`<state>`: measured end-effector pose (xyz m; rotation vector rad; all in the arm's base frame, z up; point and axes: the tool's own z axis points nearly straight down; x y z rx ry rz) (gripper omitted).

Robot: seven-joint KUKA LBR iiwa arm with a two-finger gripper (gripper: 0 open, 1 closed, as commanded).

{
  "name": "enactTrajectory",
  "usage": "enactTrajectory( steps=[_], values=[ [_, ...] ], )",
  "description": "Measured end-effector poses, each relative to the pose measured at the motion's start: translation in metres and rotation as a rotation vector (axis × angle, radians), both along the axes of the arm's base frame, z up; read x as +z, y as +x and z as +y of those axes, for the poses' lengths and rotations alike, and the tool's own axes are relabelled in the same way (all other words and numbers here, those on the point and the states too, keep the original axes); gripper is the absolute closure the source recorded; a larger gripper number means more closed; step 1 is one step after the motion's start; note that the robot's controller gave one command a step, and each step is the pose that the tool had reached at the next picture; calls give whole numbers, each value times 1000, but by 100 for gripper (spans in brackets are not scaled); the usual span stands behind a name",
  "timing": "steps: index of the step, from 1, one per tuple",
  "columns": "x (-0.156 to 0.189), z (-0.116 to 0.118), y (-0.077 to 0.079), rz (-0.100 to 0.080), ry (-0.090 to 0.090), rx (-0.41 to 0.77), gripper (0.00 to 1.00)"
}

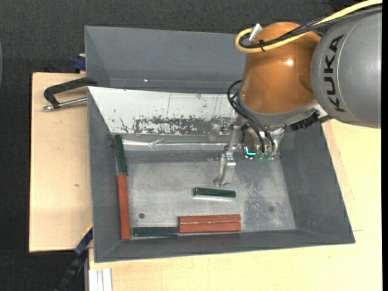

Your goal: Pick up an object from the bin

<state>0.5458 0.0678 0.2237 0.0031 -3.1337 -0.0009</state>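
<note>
The grey metal bin (pixel 157 53) held red rectangular bars (pixel 209 224) and dark green flat strips (pixel 120 155) along its left and near walls. The gripper (pixel 223 179) hung just beside a short dark green strip (pixel 214 193) mid-floor, claw state impossible to tell. Around lay dark floor (pixel 36 17).

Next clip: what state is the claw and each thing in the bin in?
claw: low in the bin, just behind the middle dark green bar.
middle dark green bar: flat on the floor, alone.
front red bar: flat along the front wall.
front dark green bar: flat, end to end with it.
left red bar: along the left wall.
left dark green bar: along the left wall, farther back.
</note>
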Motion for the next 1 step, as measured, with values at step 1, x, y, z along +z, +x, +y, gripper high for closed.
enactTrajectory(
  steps=[1],
  values=[
    [4, 0, 2, -9, 1, -2, 0]
  ],
)
